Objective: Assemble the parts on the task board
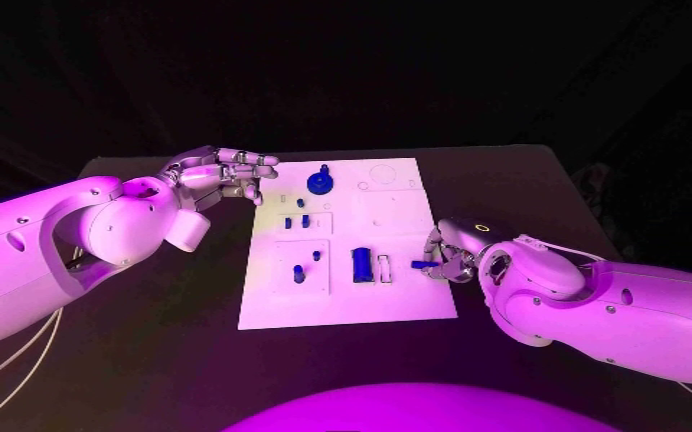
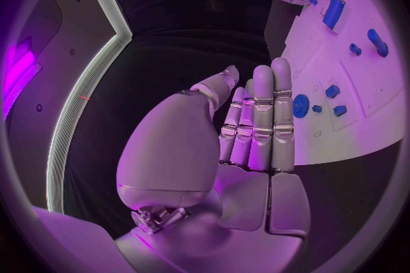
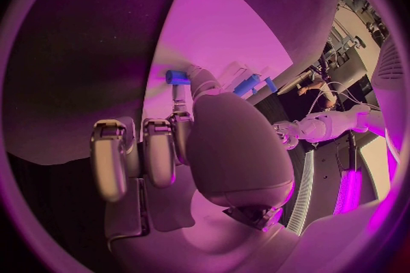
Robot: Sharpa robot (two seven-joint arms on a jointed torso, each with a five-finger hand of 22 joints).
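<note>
While L hand point(image 1: 216, 174) hovers empty beside board point(image 1: 346, 302), R hand point(image 1: 454, 252) pinches blue part point(image 1: 421, 265) at its edge.

Magenta-violet light covers the whole scene. The task board point(image 1: 346, 292) and both white arms reflect it brightly; the desk point(image 1: 548, 182) and the background beyond it stay nearly black. Both wrist views bend straight edges strongly toward the circle's rim. A bright strip glares in the left wrist view.

One white task board point(image 1: 346, 302), seven small blue parts point(image 1: 362, 264), two silver hands point(image 1: 219, 174), one black table point(image 1: 519, 182)
</note>
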